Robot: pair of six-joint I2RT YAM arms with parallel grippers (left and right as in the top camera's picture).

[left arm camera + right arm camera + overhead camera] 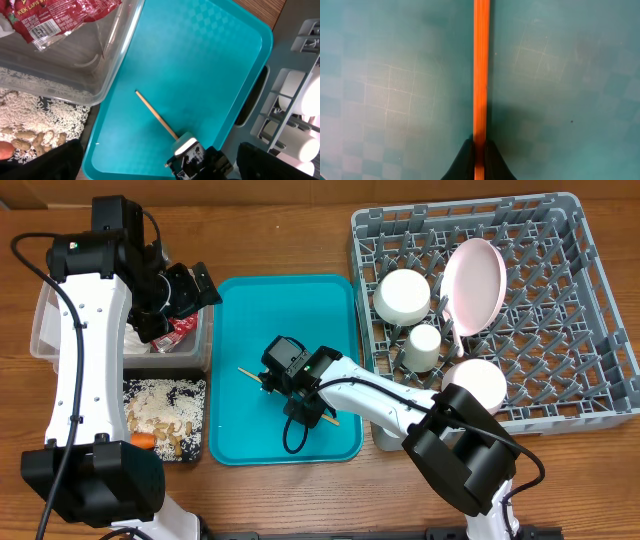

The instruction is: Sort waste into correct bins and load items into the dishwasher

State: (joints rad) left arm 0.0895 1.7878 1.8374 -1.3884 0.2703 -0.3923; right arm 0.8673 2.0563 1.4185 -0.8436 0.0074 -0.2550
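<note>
The grey rack (600, 240) fills the right of the counter (300, 220). In it a pink plate (475, 285) stands on edge, with a white bowl (402, 295) to its left, a second bowl (475, 380) at the front and a small white cup (423, 347) between the bowls.

The teal tray (240, 310) lies in the middle, just beside the rack. Left of it sits the clear tub (45, 330), with the black tray (204, 420) in front of that.

The left pincer (188, 292) hangs above the tub's right end, its jaws wide apart and holding nothing. The right pincer (480, 155) is down on the teal tray, jaws together and clamped on the chopstick (481, 75), which lies flat on the tray and runs out past the fingertips toward the tub.

A red wrapper (55, 17) lies in the tub. Rice (160, 400) and beige scraps cover the black tray, and a small carrot (143, 441) sits at its front left corner.
</note>
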